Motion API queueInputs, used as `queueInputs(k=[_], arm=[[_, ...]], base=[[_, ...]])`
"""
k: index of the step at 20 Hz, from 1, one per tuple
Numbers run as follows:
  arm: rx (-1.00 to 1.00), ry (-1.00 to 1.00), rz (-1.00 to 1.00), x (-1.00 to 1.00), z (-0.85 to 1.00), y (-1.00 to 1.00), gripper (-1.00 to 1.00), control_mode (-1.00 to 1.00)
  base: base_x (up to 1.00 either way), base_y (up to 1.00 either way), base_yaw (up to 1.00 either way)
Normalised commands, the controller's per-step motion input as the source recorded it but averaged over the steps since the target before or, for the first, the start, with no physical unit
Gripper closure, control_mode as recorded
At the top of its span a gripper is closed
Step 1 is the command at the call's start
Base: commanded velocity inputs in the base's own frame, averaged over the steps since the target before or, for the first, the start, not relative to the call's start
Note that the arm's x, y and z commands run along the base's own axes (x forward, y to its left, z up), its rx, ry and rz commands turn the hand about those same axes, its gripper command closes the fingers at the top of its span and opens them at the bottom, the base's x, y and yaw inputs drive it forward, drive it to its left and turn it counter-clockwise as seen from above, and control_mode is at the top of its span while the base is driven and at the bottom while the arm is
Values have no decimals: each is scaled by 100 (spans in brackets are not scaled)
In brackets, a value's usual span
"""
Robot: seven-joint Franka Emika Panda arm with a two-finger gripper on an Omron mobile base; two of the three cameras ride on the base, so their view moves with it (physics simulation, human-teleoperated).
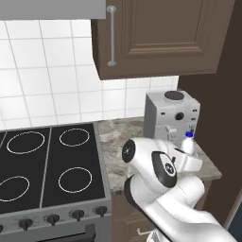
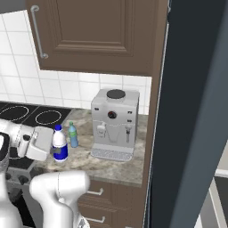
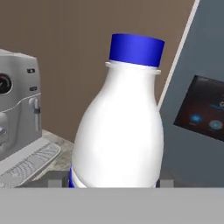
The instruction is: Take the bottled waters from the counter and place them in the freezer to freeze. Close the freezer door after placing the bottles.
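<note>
The taller white bottle (image 3: pixel 118 127) with a blue cap and dark-blue label stands upright between my fingers (image 3: pixel 56 180), which press on both its sides. My gripper (image 2: pixel 57 153) is shut on this bottle (image 2: pixel 59 141) low on its body, over the stone counter (image 2: pixel 95 164); whether the bottle is lifted I cannot tell. The slim blue-green bottle (image 2: pixel 72 135) stands just behind it on the counter. From the left base view the white bottle's cap (image 1: pixel 189 134) peeks above my arm. The slate-blue freezer door (image 2: pixel 196 111) stands at the right, its black display (image 3: pixel 205 114) facing the hand.
A grey coffee machine (image 2: pixel 114 122) sits on the counter right of the bottles, close to a brown cabinet side. A black stovetop (image 1: pixel 47 165) lies to the left. Brown wall cabinets (image 1: pixel 156 38) hang overhead. Drawers with silver handles (image 2: pixel 95 192) sit below the counter.
</note>
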Motion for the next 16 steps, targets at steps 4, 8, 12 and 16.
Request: queueInputs(k=[4, 8, 12, 16], arm=[[3, 2, 15, -66, 56, -15, 100, -100], [6, 3, 8, -42, 7, -21, 100, -100], [0, 0, 3, -6, 0, 0, 100, -100], [0, 0, 0, 0, 0, 0, 100, -100]], base=[[0, 0, 0], [0, 0, 0], [0, 0, 0], [0, 0, 0]])
